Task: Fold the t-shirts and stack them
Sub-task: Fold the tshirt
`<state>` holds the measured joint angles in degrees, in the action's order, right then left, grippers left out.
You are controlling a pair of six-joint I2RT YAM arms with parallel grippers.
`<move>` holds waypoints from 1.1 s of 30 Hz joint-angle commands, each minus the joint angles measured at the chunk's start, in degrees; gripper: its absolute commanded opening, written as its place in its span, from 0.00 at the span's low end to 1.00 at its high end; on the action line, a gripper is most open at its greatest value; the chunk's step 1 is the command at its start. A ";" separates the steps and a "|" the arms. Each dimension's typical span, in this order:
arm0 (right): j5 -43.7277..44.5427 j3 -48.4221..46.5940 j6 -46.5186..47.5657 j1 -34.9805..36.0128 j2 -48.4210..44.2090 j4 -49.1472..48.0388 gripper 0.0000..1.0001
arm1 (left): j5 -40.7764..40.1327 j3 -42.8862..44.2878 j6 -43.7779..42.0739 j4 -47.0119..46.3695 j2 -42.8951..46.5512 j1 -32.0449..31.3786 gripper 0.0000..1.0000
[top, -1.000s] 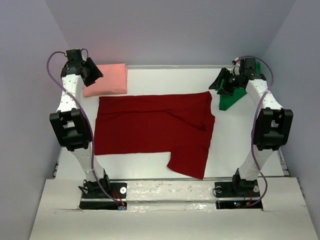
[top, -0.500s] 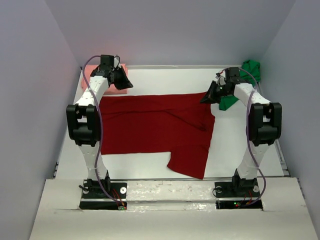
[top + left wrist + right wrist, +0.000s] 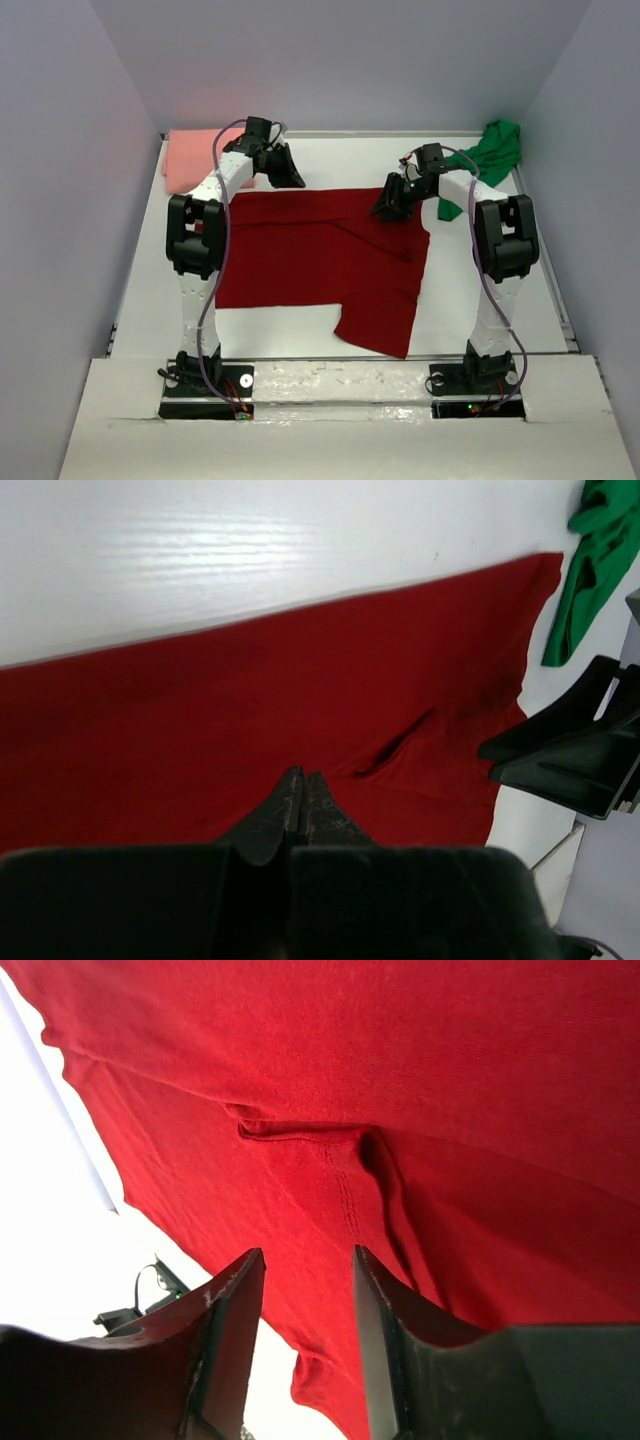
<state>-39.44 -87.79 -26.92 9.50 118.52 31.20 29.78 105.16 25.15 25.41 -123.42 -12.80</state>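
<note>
The dark red t-shirt (image 3: 320, 250) lies spread flat mid-table, one sleeve hanging toward the near edge. At the back left lies the folded salmon pink t-shirt (image 3: 190, 160). The green t-shirt (image 3: 492, 150) is crumpled at the back right. My left gripper (image 3: 288, 176) hovers at the red shirt's far edge. Its jaws are shut with nothing between them (image 3: 302, 776), and red cloth (image 3: 200, 710) lies below. My right gripper (image 3: 388, 206) is over the shirt's far right corner. Its jaws stand open (image 3: 305, 1260) just above a seam fold in the red cloth (image 3: 400, 1110).
Bare white table (image 3: 480, 290) shows right of the red shirt and along the back (image 3: 200, 550). Grey walls close in on both sides and behind. The left wrist view shows the green shirt (image 3: 592, 570) and the right gripper's dark body (image 3: 575, 750) at its right edge.
Both arms have swung inward from the back corners, away from the pink and green shirts, to the red shirt's far edge. The shirts have not moved.
</note>
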 commanded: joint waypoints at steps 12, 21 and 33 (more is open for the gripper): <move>1.47 -7.83 1.25 0.17 4.44 -3.69 0.55 | 3.97 1.18 -0.89 1.14 -6.92 -5.22 0.00; 1.91 -8.89 2.66 1.31 9.01 -3.69 0.57 | 4.32 1.97 -1.42 2.71 -10.00 -5.31 0.00; 1.56 -7.57 0.55 4.74 9.89 -4.13 0.38 | 3.44 3.64 -2.91 5.53 -11.41 -5.40 0.00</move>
<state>-37.76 -94.98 -25.69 12.49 128.09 28.97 32.60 106.28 23.53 28.16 -134.21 -17.91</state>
